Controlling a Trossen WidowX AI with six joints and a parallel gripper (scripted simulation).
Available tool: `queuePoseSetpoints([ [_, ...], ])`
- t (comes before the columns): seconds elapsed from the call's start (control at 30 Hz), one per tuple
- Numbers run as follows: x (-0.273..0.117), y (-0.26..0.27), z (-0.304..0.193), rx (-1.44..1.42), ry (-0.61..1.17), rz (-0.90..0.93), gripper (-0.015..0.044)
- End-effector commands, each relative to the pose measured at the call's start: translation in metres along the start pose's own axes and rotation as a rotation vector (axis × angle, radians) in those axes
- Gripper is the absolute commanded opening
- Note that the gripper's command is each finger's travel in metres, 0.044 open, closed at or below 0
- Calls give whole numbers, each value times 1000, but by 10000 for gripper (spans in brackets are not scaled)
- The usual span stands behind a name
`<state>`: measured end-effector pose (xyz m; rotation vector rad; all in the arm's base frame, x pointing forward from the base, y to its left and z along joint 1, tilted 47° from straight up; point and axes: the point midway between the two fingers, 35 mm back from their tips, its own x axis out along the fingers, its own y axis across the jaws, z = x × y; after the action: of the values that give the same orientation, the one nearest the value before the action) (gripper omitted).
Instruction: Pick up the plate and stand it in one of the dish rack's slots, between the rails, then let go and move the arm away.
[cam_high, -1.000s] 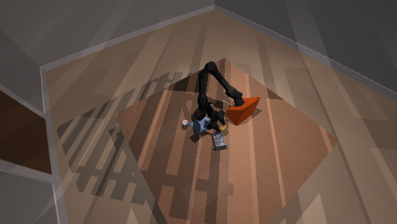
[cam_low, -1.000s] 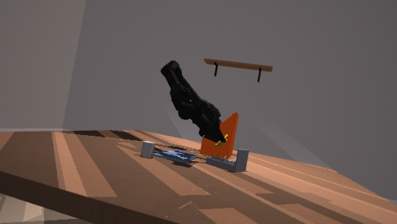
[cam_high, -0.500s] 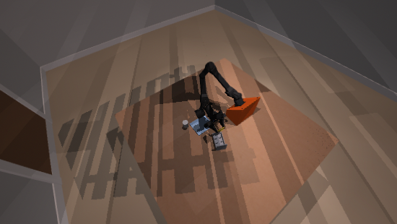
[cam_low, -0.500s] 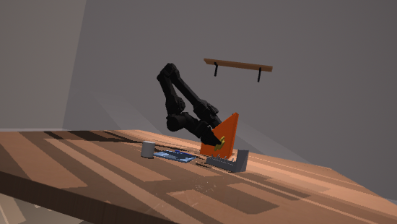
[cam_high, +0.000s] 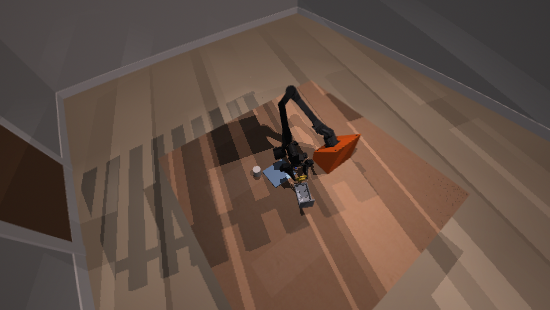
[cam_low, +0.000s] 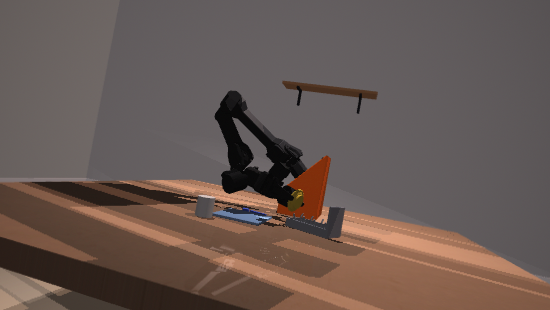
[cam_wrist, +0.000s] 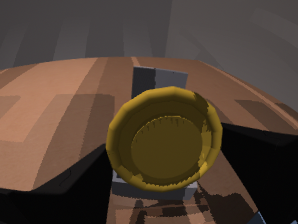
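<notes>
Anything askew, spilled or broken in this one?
Nothing stands out: the gripper holds the yellow plate tipped up near the dish rack, the white cup stands upright, and no spill or breakage shows.

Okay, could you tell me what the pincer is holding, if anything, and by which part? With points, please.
The yellow plate (cam_high: 302, 178) (cam_low: 296, 200) (cam_wrist: 167, 145), gripped at opposite sides of its rim.

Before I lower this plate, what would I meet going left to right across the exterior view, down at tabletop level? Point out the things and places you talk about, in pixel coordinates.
White cylindrical cup (cam_high: 256, 171) (cam_low: 205, 206) → flat light-blue square mat (cam_high: 273, 175) (cam_low: 237, 216) → round yellow plate (cam_high: 301, 178) (cam_low: 296, 200) (cam_wrist: 167, 147), held in the jaws just above the tabletop → tall end wall of the grey dish rack (cam_high: 306, 204) (cam_low: 336, 222) (cam_wrist: 171, 83).
</notes>
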<state>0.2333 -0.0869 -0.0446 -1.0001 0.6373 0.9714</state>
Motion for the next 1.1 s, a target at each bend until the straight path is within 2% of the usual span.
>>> queuePoseSetpoints([
  [0.0,-6,-1,-2,8,-25,-81,0],
  [0.37,-6,-1,-2,11,-27,-95,0],
  [1.07,23,-4,4,5,-21,-96,0],
])
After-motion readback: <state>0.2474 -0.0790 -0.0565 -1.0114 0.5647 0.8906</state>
